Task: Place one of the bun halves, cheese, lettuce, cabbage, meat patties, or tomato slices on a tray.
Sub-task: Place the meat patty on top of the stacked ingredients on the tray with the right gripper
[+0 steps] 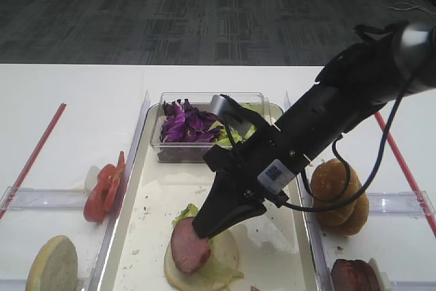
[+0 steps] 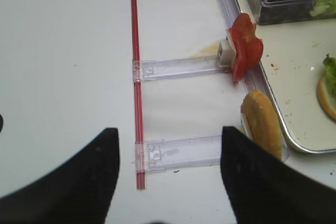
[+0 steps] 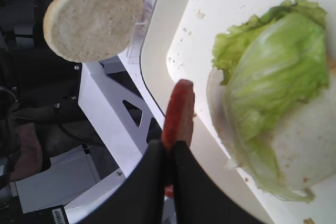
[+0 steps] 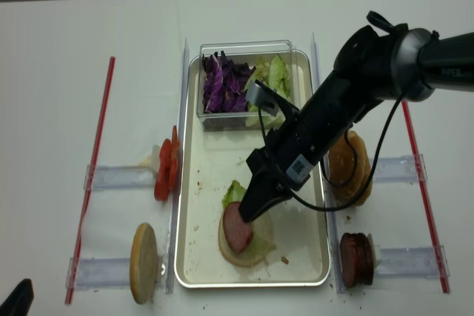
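The right gripper is pinched shut on a meat patty, holding it on edge just above the lettuce and pale bun half on the tray. This looks like the placing step; next, lower it flat onto the lettuce, then release. The left gripper hangs spread over the table, holding nothing

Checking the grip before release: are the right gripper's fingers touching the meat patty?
Touching. In the right wrist view the right gripper has its fingers pinched shut on the edge of the meat patty, with no gap visible.
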Available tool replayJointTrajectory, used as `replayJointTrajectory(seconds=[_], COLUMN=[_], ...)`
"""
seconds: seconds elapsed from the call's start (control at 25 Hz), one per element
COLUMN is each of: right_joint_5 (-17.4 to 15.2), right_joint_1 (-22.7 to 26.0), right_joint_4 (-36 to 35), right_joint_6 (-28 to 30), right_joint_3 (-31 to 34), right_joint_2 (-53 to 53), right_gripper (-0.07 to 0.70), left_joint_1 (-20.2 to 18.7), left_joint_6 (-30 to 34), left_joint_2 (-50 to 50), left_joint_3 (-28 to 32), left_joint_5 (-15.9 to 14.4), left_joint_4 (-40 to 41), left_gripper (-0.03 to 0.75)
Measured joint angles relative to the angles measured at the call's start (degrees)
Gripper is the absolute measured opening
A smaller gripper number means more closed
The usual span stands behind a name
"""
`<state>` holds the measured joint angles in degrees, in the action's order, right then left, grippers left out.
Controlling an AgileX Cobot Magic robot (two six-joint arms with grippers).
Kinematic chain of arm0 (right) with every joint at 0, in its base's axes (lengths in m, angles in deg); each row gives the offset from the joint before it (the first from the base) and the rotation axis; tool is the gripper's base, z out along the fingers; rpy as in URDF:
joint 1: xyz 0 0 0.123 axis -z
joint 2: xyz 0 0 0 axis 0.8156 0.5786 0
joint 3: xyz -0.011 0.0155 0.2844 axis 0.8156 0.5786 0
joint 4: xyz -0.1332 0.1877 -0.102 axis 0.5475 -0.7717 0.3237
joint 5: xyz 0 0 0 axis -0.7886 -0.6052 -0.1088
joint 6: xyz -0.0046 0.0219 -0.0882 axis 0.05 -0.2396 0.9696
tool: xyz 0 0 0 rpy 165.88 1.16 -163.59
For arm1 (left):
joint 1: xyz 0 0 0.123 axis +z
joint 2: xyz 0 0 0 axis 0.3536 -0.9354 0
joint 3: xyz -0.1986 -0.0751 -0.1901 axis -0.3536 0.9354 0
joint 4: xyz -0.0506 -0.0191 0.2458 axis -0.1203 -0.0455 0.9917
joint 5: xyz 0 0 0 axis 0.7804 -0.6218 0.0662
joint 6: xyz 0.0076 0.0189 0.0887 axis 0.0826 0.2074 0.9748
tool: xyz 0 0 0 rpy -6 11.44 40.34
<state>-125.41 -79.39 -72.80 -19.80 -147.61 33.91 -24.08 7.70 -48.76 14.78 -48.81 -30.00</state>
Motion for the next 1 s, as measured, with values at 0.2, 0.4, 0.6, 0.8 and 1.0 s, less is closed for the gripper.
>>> replayJointTrajectory(seconds=[0.2, 0.4, 0.6, 0.8, 1.0], right_joint_5=[0.09, 0.20, 1.66, 3.64, 4.70], right_joint_1=[-0.04, -0.04, -0.04, -0.04, -0.04], right_joint_4=[-0.24, 0.48, 2.09, 2.20, 2.20], right_joint_6=[2.62, 3.63, 3.75, 3.85, 3.85], right_joint_3=[0.00, 0.00, 0.00, 0.00, 0.00], right_joint_2=[1.20, 1.28, 1.28, 1.28, 1.28], right_gripper=[0.047, 0.047, 0.047, 0.047, 0.047], left_joint_1=[0.00, 0.00, 0.00, 0.00, 0.00], left_joint_6=[0.00, 0.00, 0.00, 0.00, 0.00], left_joint_2=[0.00, 0.00, 0.00, 0.00, 0.00], left_joint_3=[0.00, 0.00, 0.00, 0.00, 0.00], left_joint_5=[0.00, 0.00, 0.00, 0.00, 0.00], left_joint_4=[0.00, 0.00, 0.00, 0.00, 0.00], left_gripper=[0.428, 0.428, 0.428, 0.428, 0.428])
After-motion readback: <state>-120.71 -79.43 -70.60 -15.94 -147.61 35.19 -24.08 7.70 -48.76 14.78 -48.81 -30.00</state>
